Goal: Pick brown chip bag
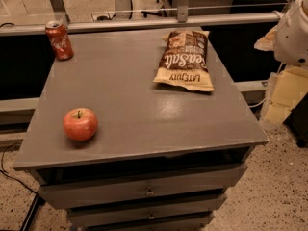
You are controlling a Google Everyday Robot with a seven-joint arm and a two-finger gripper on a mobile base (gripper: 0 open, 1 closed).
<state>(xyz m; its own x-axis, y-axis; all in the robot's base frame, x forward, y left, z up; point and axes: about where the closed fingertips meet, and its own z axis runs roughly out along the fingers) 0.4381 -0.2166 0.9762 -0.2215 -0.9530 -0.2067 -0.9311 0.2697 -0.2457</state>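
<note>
1 red soda can (pixel 59 40) stands upright at the far-left corner of the grey desk (pixel 130 105). 1 red apple (pixel 80 124) sits stem up near the front-left edge, well apart from the can. Under the desk top, 3 drawer fronts (pixel 144 189) show, the lowest cut by the frame. A pale rail (pixel 144 23) runs across behind the desk. Further right is 1 brown chip bag (pixel 185 59). It lies flat on the far-right part of the desk w/ its tan-yellow band toward the near side and its white lettering upside down from this view. It's well apart from both can and apple. The claw (pixel 293 32) is at the top-right edge of the view, seen as a white rounded body cut by the frame w/ pale finger parts below it. It's off the desk, beyond its right side. The bag lies left of the claw and a bit farther from the camera, w/ a clear gap between them and no contact. The claw is released. It touches nothing on the desk.
</note>
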